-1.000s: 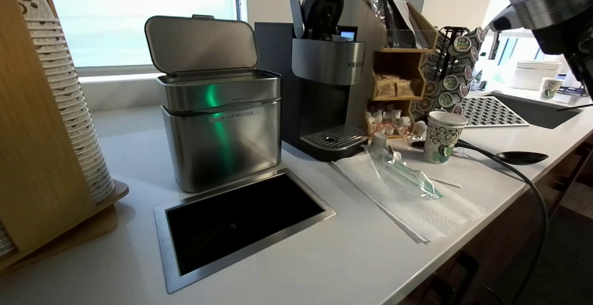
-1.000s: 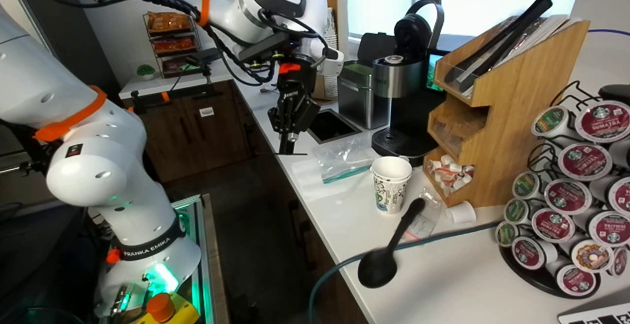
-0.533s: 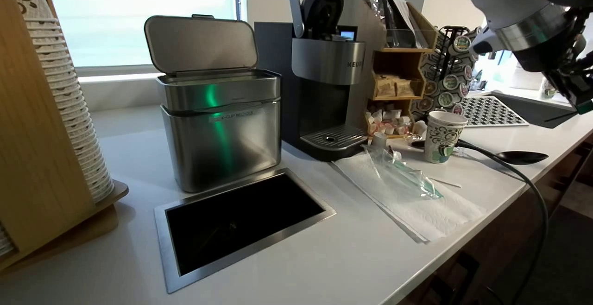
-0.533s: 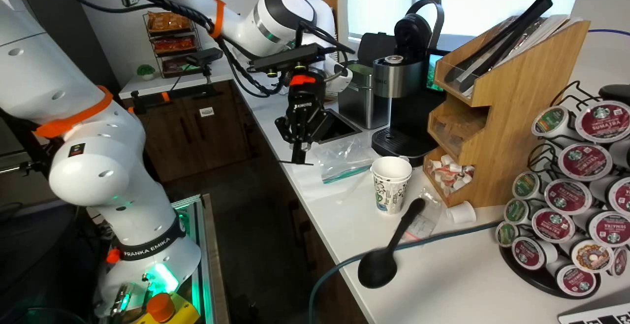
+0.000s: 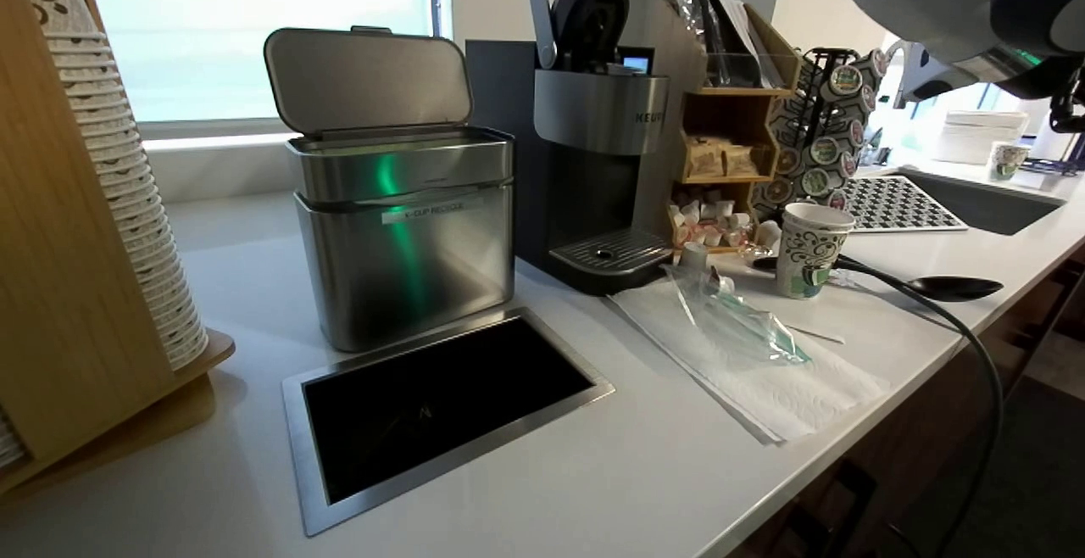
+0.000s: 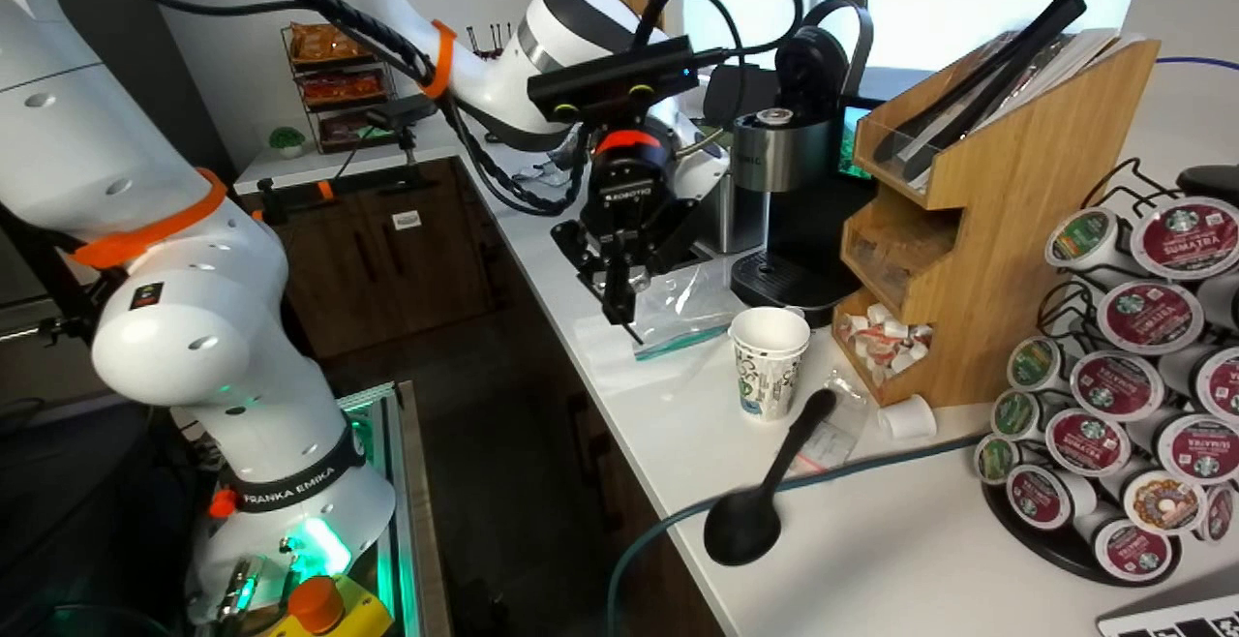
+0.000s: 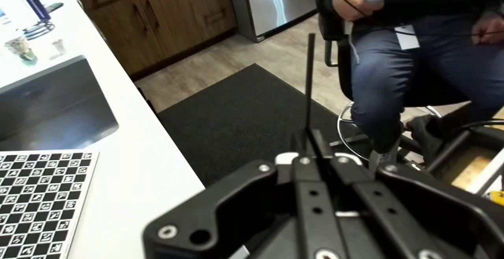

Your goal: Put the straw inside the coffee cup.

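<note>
Straw (image 7: 309, 80), thin, dark, straight, gripped

I see a white counter (image 6: 929, 550) carrying a steel bin (image 5: 407, 261), a coffee machine (image 5: 598, 113), a wooden organizer (image 6: 1050, 221), a pod rack (image 6: 1043, 547) and a patterned paper cup (image 6: 767, 380) (upright, just beside a black spoon (image 6: 743, 529)). A paper towel (image 5: 797, 410) lies near the edge, and a cable (image 6: 905, 459) crosses the counter.

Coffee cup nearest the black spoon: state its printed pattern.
White with dark curling scrolls and green patches below; the coffee cup shows best in an exterior view.
</note>
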You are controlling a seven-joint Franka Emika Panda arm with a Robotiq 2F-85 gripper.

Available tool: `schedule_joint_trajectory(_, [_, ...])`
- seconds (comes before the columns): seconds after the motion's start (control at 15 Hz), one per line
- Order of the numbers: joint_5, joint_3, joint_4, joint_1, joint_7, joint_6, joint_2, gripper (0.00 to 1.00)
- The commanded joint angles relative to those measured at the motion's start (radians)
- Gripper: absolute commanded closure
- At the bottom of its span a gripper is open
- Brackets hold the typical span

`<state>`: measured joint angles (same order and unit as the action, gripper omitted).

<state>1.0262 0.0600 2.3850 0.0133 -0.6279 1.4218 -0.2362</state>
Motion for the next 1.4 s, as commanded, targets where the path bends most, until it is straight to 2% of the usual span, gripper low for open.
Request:
schedule_joint_trajectory(0.0, [0.018, 0.013, -0.008, -0.008, -0.02, 0.01, 0.001, 0.96])
schedule_joint_trajectory(0.33, [0.068, -0.009, -0.017, -0.026, -0.058, 0.009, 0.036, 0.99])
schedule_joint_trajectory(0.6, [0.154, -0.023, -0.015, -0.044, -0.187, 0.051, 0.084, 0.99])
schedule_joint_trajectory(0.73, [0.217, -0.022, -0.017, -0.045, -0.233, 0.135, 0.097, 0.99])
schedule_joint_trajectory(1.07, [0.36, -0.048, -0.013, -0.058, -0.211, 0.359, 0.114, 0.99])
schedule_joint_trajectory(1.2, [0.362, -0.064, -0.014, -0.067, -0.214, 0.403, 0.123, 0.99])
schedule_joint_trajectory(1.33, [0.327, -0.086, -0.003, -0.08, -0.229, 0.401, 0.119, 0.99])
